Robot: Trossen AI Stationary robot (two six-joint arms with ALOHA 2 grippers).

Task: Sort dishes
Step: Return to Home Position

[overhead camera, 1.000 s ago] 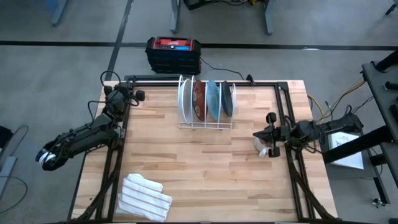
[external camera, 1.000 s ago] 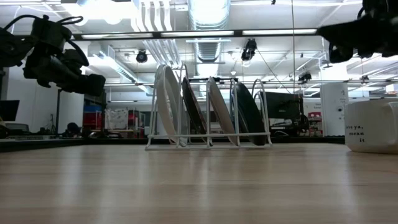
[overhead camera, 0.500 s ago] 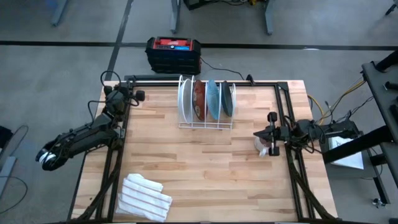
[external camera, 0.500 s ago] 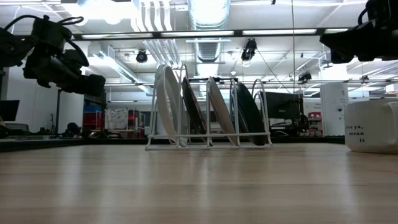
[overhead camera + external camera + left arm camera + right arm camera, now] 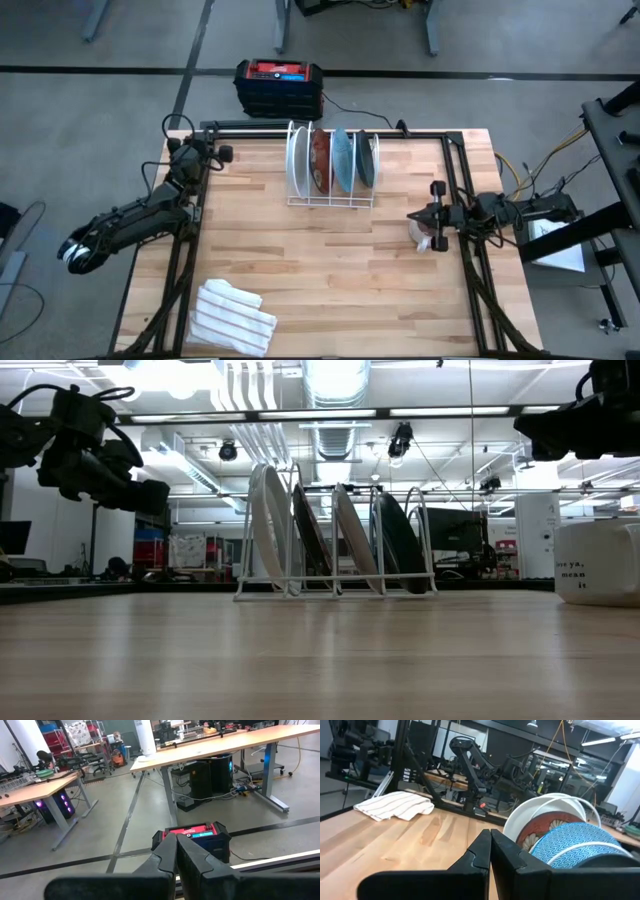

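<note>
Four dishes stand on edge in a white wire rack (image 5: 330,198) at the table's far middle: white (image 5: 297,160), red with pale flowers (image 5: 320,160), light blue (image 5: 342,160) and dark blue-grey (image 5: 367,160). They also show in the low view (image 5: 268,525) and the right wrist view (image 5: 540,827). My left gripper (image 5: 190,150) is shut and empty, raised over the far left corner. My right gripper (image 5: 415,217) is shut and empty, raised near the right edge, pointing toward the table's left, beside a small white mug (image 5: 425,236).
The mug (image 5: 598,563) stands on the table under my right gripper. A folded white striped cloth (image 5: 235,318) lies at the near left. A red and black box (image 5: 279,87) sits on the floor beyond the far edge. Dark frame rails (image 5: 465,180) run along both sides.
My right gripper has lowered slightly, staying shut. The dishes, mug and cloth have not moved.
</note>
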